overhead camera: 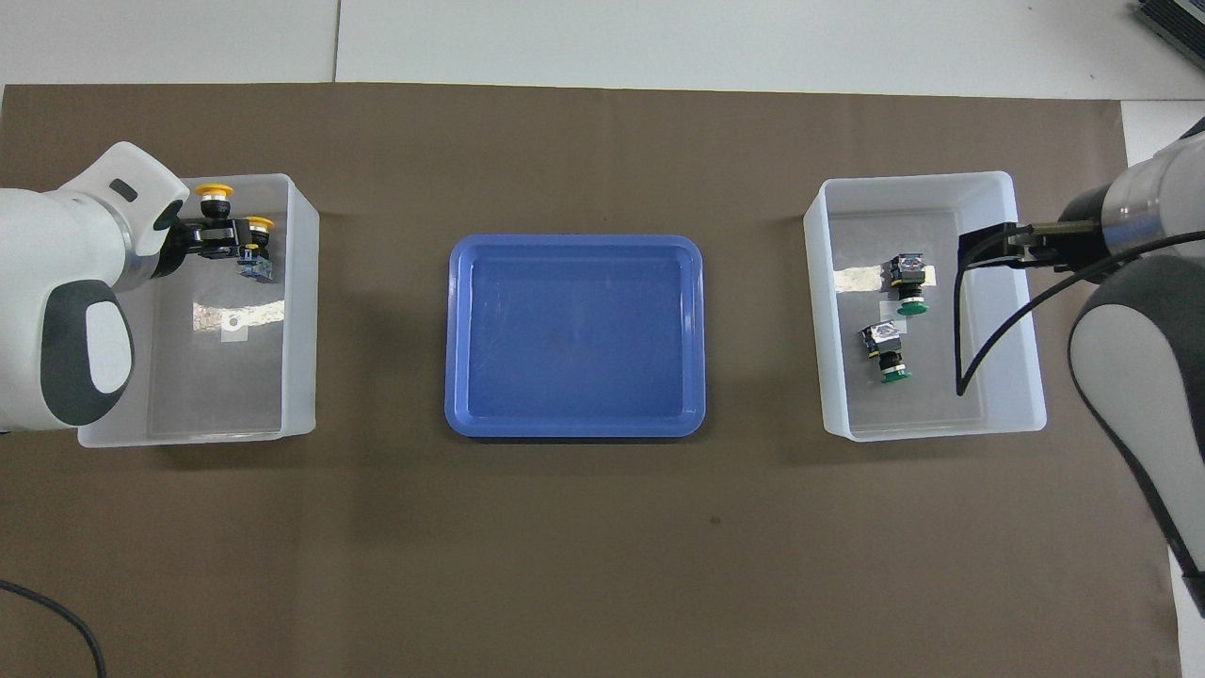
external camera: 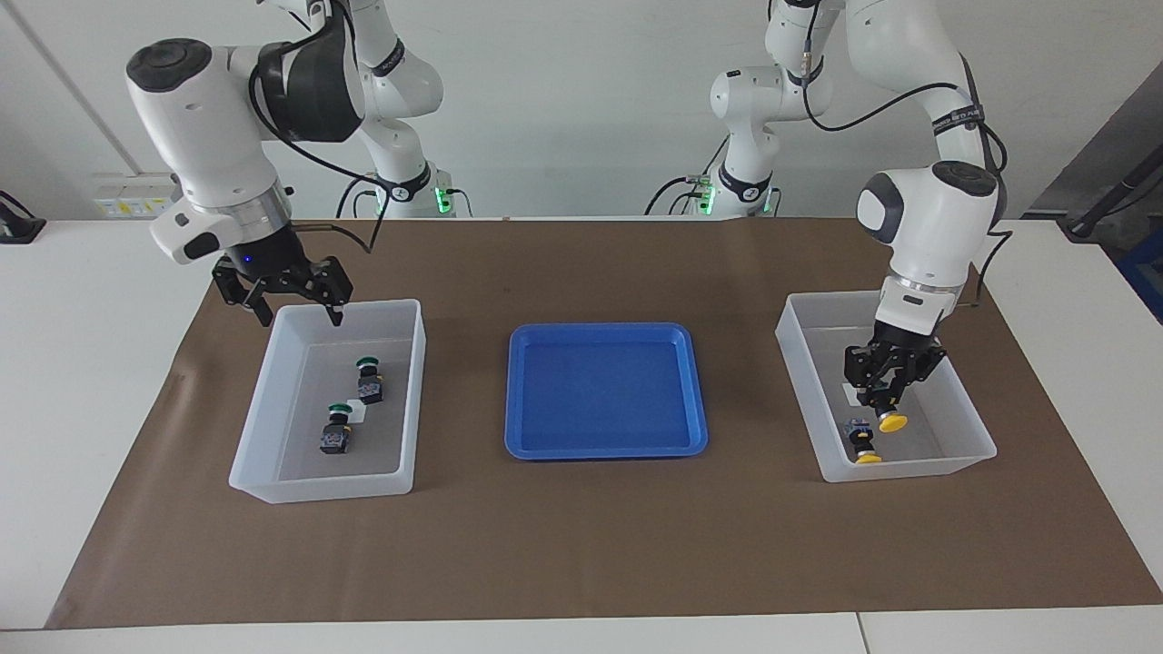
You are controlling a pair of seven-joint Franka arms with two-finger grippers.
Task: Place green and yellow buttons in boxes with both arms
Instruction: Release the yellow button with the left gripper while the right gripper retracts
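Two green buttons (external camera: 370, 377) (external camera: 336, 433) lie in the box (external camera: 327, 490) at the right arm's end; they also show in the overhead view (overhead camera: 908, 282) (overhead camera: 885, 350). My right gripper (external camera: 300, 311) (overhead camera: 974, 250) is open and empty, high over that box's outer long side. My left gripper (external camera: 886, 398) (overhead camera: 215, 231) is shut on a yellow button (external camera: 892, 421) (overhead camera: 215, 194), cap pointing away from the robots, low inside the other box (external camera: 909, 470) (overhead camera: 188, 435). A second yellow button (external camera: 863, 443) (overhead camera: 256, 250) lies on that box's floor right beside it.
A shallow blue tray (external camera: 604, 450) (overhead camera: 574, 428) with nothing in it sits mid-table between the boxes, on a brown mat (external camera: 581, 545). Each box has a small white label on its floor (external camera: 357, 413) (overhead camera: 233, 328).
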